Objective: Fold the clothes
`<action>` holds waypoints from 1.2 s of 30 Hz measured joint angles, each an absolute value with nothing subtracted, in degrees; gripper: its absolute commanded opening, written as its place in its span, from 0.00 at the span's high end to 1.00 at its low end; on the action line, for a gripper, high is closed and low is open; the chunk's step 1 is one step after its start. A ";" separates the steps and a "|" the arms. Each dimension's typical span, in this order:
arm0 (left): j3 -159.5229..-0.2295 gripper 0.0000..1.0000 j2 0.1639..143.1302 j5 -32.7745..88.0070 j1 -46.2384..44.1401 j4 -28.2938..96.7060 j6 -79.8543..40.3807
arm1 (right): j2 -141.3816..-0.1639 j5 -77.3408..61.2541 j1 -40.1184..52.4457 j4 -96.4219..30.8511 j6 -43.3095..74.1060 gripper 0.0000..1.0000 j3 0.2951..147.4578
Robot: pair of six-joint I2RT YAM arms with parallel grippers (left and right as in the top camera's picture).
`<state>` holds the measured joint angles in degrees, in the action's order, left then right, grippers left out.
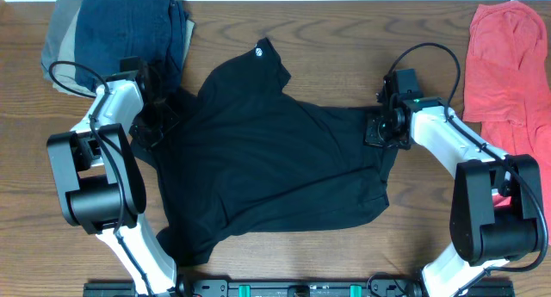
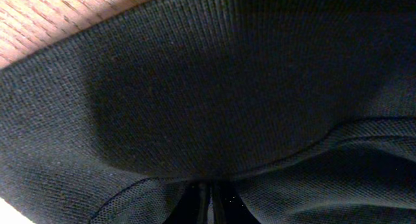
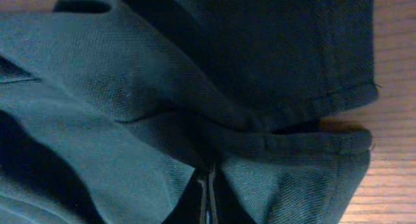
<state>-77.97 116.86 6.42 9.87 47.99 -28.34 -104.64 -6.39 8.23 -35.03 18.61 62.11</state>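
1. Grips with the left gripper (image 2: 203, 199), jaws squeezed tight on a bunch of the clothes (image 2: 208, 87); pinches the black cloth right at the tips.
2. Grips with the right gripper (image 3: 209, 188) too, jaws squeezed shut on a fold of the same black cloth, close to a stitched hem.
3. Seen from above, holds one side each: the left claw at the left edge, the right claw at the right edge, by what may be a sleeve.
4. Lies spread out and a bit crumpled in the middle of the table (image 1: 344, 21), not folded yet; shows a small white logo (image 1: 261, 52) at the far tip.
5. Looks like straightening before a fold: both sides pinched, nothing turned over yet.
6. Calls next for pulling the right edge outward while the left claw holds, so the cloth lies flat; needs both pinches tight and even, or one side may slip and bunch up.
7. Should leave alone the navy-blue and grey pile (image 1: 120, 26) at the far left, just beside the left arm.
8. Should leave alone the red-pink shirt (image 1: 504, 56) at the far right, well apart from the black cloth.
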 measured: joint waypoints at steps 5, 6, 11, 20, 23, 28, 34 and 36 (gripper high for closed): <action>-77.97 0.93 116.86 6.42 9.87 47.99 -28.34 | -104.62 -4.45 8.05 -34.02 18.61 0.99 62.06; -77.97 0.93 116.86 6.42 9.87 47.99 -28.34 | -104.64 -4.21 7.97 -33.34 18.61 0.99 62.04; -77.97 0.93 116.86 6.42 9.87 47.99 -28.34 | -104.64 -4.29 6.22 -31.90 18.59 0.99 62.74; -77.97 0.94 116.86 6.50 9.87 47.72 -29.95 | -104.64 -5.45 2.59 -32.29 16.91 0.99 72.69; -77.97 0.94 116.73 7.16 9.98 47.37 -31.88 | -104.64 -6.11 2.59 -32.36 16.47 0.99 75.05; -77.52 0.94 115.85 7.81 9.32 44.86 -34.20 | -104.64 -6.94 2.59 -32.42 16.03 0.97 77.62; -77.17 0.93 110.02 8.23 5.96 44.53 -34.70 | -104.64 -6.87 2.57 -36.62 15.22 0.08 80.77; -77.17 0.94 107.74 8.49 4.75 44.71 -34.46 | -104.64 -6.57 2.57 -40.05 14.63 0.01 81.43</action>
